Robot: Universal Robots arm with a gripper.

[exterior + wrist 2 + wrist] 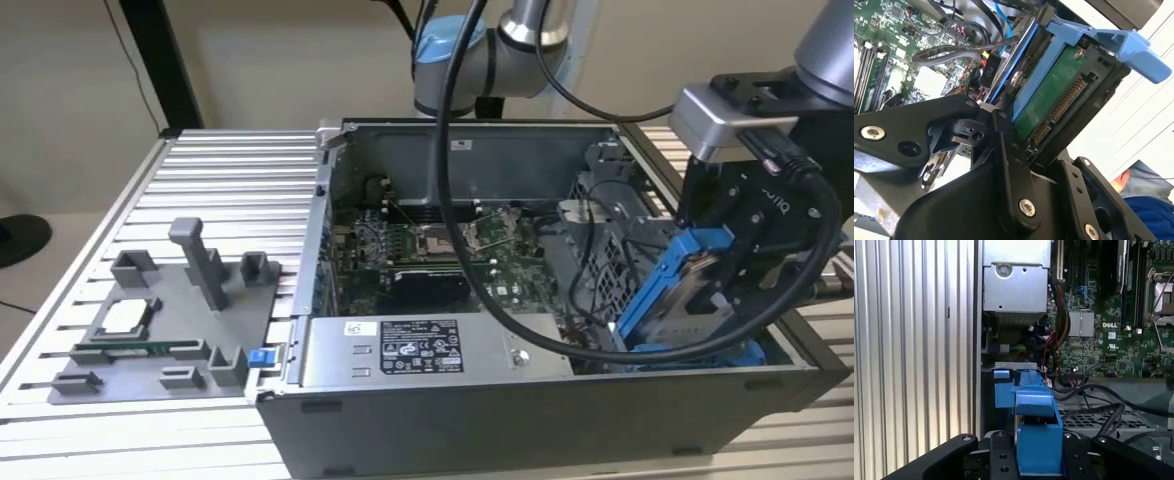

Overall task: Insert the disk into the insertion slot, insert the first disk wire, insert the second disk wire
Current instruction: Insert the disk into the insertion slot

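Disk [683, 300] is a flat silver-beige slab clipped in a bright blue plastic carrier. In the second wrist view you can see its green PCB side and a row of connector pins.

Arm [827, 50] comes down from above at the exterior view's right, smooth grey metal. The wrist points straight down, but the disk hangs steeply tilted, nearly on edge.

Pincer [727, 270] is matte black w/ bolted linkage bars. In the first wrist view its fingers [999, 457] sit tight on both sides of the blue carrier, so it's clamped on the disk, jaws about a carrier-width apart.

Slot [607, 275] is right below the pincer: perforated grey sheet-metal cage w/ blue rails, inside the open PC case [534, 420]. The disk's low end is down by those rails, can't tell if touching. The rest sticks up out of the case.

Past the pincer, toward the exterior view's left, there's a green mobo [441, 250], a shiny PSU box [427, 350] and glossy black cables [467, 150]. Further off is a grey plastic fixture [160, 330] w/ posts on the ribbed alu table [240, 190].
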